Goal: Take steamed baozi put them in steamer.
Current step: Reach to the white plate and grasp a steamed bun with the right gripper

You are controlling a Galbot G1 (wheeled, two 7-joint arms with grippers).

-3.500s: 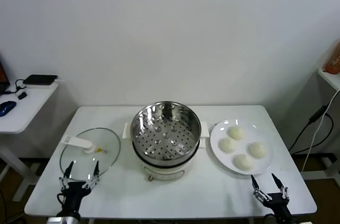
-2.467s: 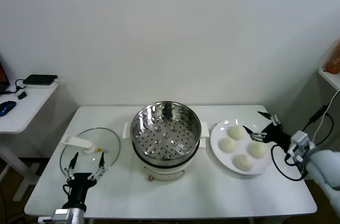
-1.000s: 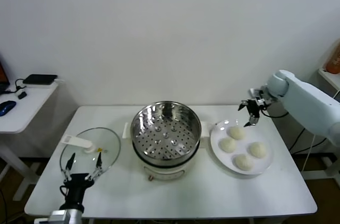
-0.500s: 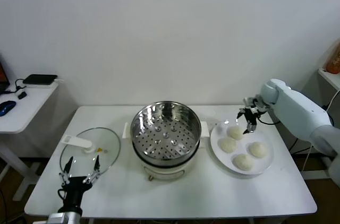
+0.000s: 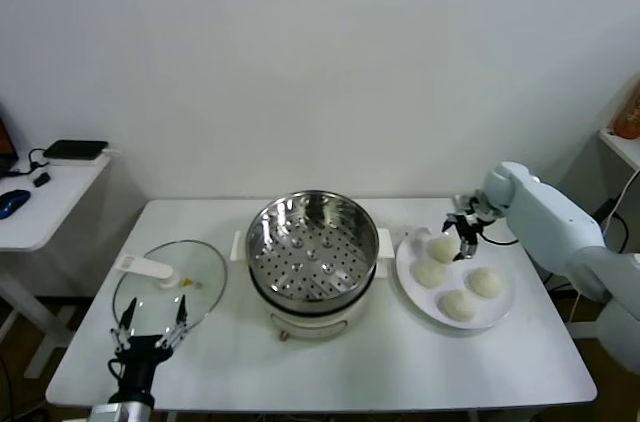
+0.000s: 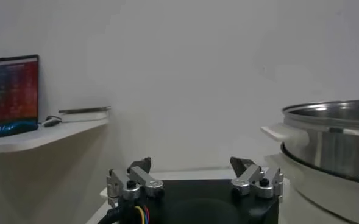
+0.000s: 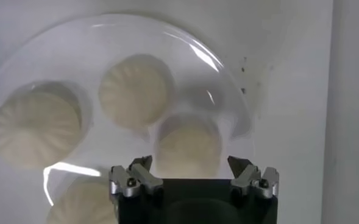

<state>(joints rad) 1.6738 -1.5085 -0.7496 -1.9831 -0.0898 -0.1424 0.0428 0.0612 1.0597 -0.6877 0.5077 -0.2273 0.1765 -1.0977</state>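
Head view overlooks table (image 5: 400, 362); right wrist close above plate (image 7: 21, 67).

Four cream-white baozi (image 5: 458, 276), round, pleated tops, upright, all on the plate (image 5: 408, 264) right of the steamer (image 5: 311, 245). Steamer: shiny steel basket, perforated floor, on white pot base, nothing inside.

Lab/office test room: bare white wall behind white table (image 5: 330, 367); side desk (image 5: 40, 204) left of table holds mouse (image 5: 12, 202), cables.
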